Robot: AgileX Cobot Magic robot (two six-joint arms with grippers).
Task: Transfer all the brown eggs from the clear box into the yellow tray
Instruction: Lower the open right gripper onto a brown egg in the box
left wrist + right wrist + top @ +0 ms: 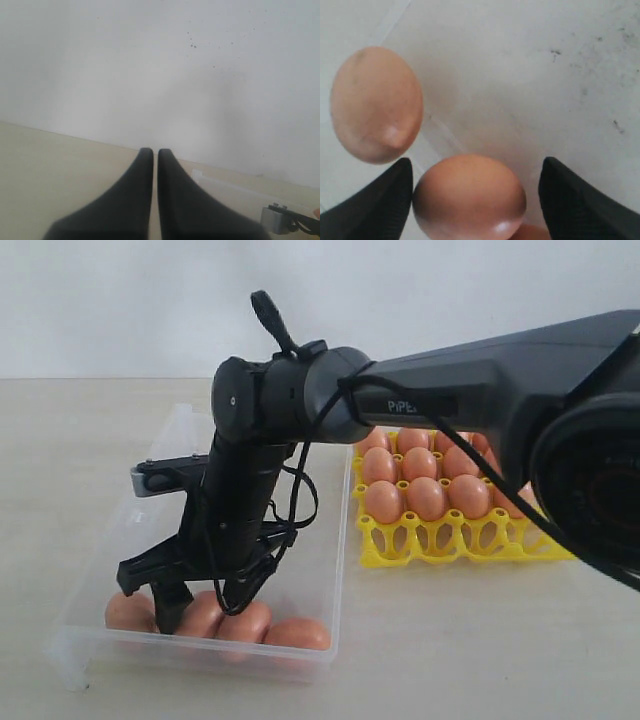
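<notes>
My right gripper (476, 170) hangs open inside the clear box (320, 530), its fingers either side of one brown egg (469, 197). One finger touches the egg's side and the other stands off it. A second egg (376, 104) lies just beyond on the speckled floor. In the exterior view the gripper (185, 608) is down among the eggs (245, 622) lined up along the box's near wall. The yellow tray (440, 540) to the right of the box holds several eggs (425, 495). My left gripper (155, 152) is shut and empty, pointing at the wall.
The right arm's dark body and looped cable (300, 500) hang over the box's middle. The box's near wall (200, 655) stands just in front of the eggs. A grey block (274, 220) on the right arm shows in the left wrist view.
</notes>
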